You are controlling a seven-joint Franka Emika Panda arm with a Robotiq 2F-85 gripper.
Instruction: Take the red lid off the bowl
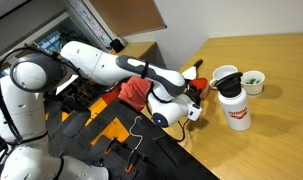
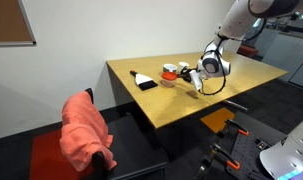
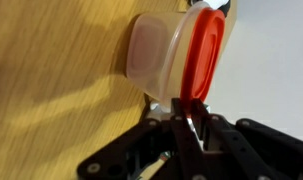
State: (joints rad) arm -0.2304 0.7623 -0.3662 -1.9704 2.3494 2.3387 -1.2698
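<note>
Atop the translucent bowl [image 3: 151, 60], round red lid [image 3: 203, 58]

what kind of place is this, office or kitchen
Likely an office or lab room, not a kitchen: a corkboard hangs on a plain white wall behind a light wooden table.

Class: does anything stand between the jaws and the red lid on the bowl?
Nothing visible does. In the wrist view the gripper sits right at the rim of the red lid, which is on the bowl, with no object between. The jaws likely already pinch the rim.
</note>
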